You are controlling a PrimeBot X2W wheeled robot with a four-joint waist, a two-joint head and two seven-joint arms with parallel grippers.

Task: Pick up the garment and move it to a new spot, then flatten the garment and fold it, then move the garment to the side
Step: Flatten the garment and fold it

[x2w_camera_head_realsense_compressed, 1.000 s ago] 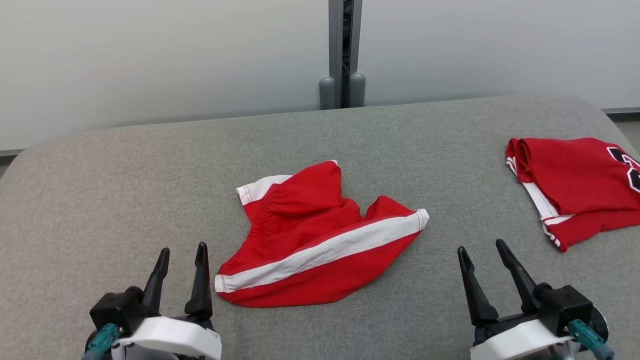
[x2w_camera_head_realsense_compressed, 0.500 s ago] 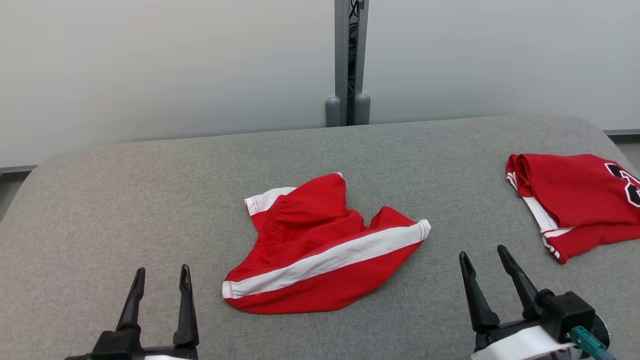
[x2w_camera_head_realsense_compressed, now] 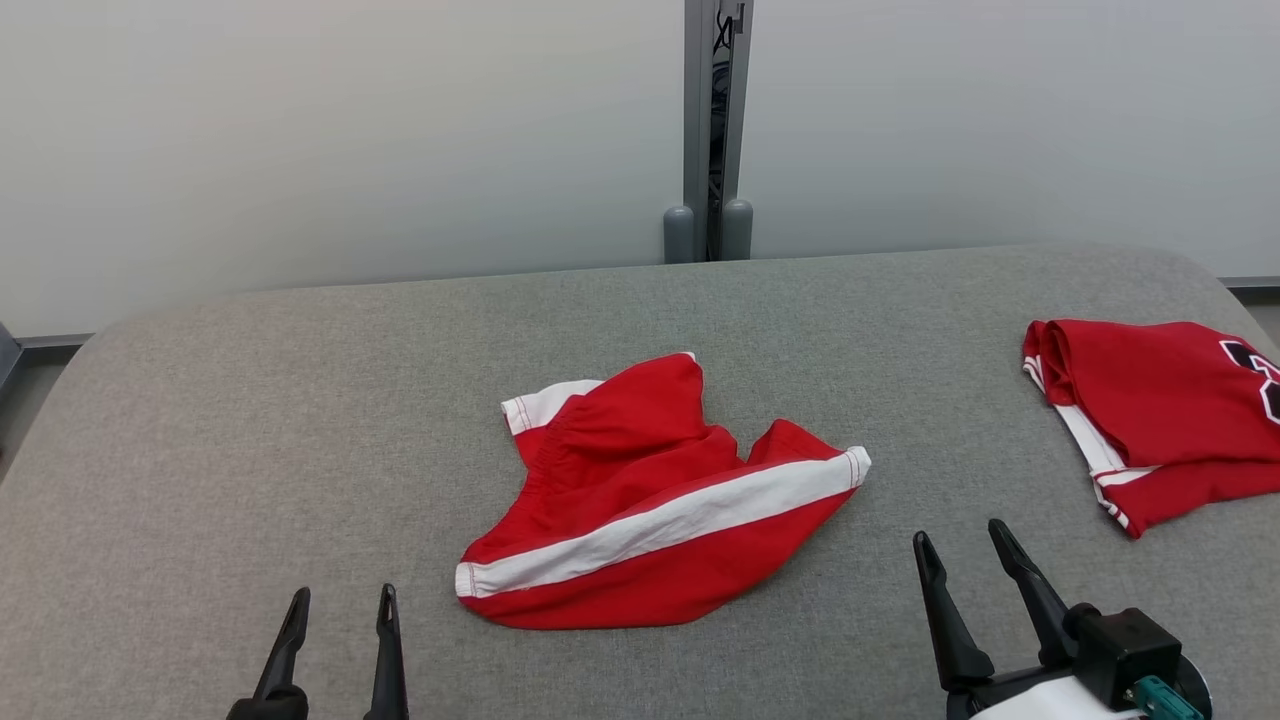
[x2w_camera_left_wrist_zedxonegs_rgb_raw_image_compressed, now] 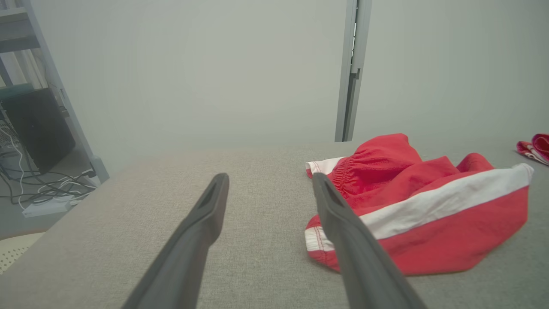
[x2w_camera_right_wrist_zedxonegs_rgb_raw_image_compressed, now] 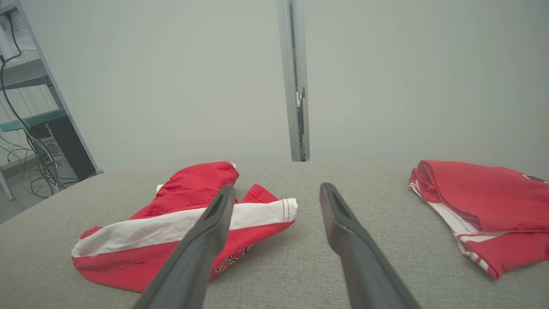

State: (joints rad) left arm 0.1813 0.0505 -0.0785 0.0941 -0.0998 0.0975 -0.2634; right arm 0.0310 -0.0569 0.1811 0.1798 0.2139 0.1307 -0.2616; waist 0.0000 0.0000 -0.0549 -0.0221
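Crumpled red shorts (x2w_camera_head_realsense_compressed: pixel 650 510) with a broad white side stripe lie near the middle of a grey fabric tabletop (x2w_camera_head_realsense_compressed: pixel 250 420), between and just beyond two sets of robot jaws. The left jaws, at the lower left of the head view, stand open and empty. Their dark fingers (x2w_camera_head_realsense_compressed: pixel 287 650) point toward the far edge, with the shorts ahead and to their right, near but apart. The left wrist view shows the shorts (x2w_camera_left_wrist_zedxonegs_rgb_raw_image_compressed: pixel 429 214) on the right, with the elastic waistband bunched at the far side. The right jaws, at the lower right of the head view, are also spread wide and hold nothing. Their fingers (x2w_camera_head_realsense_compressed: pixel 942 610) are clear of the cloth, and the striped leg end lies ahead and to their left. The right wrist view shows the shorts (x2w_camera_right_wrist_zedxonegs_rgb_raw_image_compressed: pixel 128 240) on the left. White lettering (x2w_camera_right_wrist_zedxonegs_rgb_raw_image_compressed: pixel 231 262) sits on the near red hem there, partly hidden by a finger and too small to read. A folded red jersey (x2w_camera_head_realsense_compressed: pixel 1160 400) with white trim lies well apart at the tabletop's right edge. Its black, white-edged numeral (x2w_camera_head_realsense_compressed: pixel 1255 365) is cut off by the frame and cannot be read.
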